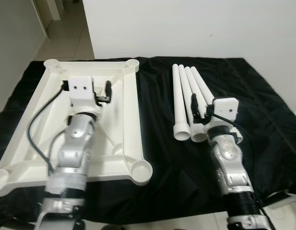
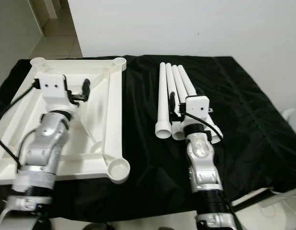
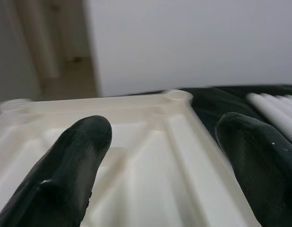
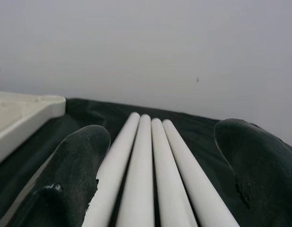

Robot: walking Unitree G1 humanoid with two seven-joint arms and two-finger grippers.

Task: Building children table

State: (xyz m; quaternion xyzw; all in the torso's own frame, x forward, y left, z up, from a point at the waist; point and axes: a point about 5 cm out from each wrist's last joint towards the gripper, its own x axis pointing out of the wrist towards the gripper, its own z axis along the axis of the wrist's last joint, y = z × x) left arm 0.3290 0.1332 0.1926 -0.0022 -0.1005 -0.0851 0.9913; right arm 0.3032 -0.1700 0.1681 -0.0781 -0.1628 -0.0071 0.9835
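Hovering: L fingers (image 3: 70, 165) spread over tabletop (image 1: 131, 120); R fingers (image 4: 77, 170) spread over legs (image 1: 186, 91).

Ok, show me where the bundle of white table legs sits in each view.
Left eye view: the white table legs lie right of centre on the black cloth, ahead of the right gripper.
Right eye view: same bundle, near centre.
Left wrist view: at the far right edge.
Right wrist view: centre, running away between the fingers.
Shared landmark: the upturned white tabletop, beside the legs.
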